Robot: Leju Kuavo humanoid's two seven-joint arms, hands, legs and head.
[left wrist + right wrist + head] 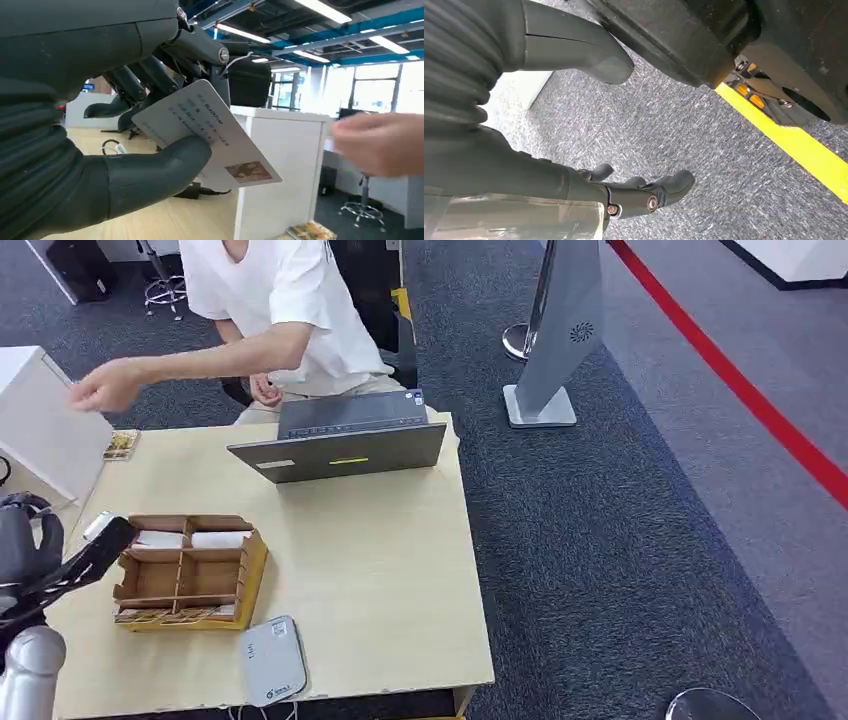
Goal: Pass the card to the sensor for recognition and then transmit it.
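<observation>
Left wrist view: I see my left robot hand (150, 125) pinching a white card (210, 135) between thumb and dark fingers, the card tilted, printed with rows of text and a small photo near its free corner. A person's blurred hand (380, 142) reaches close beyond it, past a white cabinet (280, 165). From the head view, the left robot hand (70, 565) sits at the desk (380, 570) edge, just beside a cardboard organizer (190, 575). A pale sensor pad (271, 660) lies near the desk's front; a grey laptop (345, 440) stands at the back before the seated person (280, 300). My right robot hand (644, 192) hangs over carpet (704, 145), fingers loosely apart, holding nothing.
</observation>
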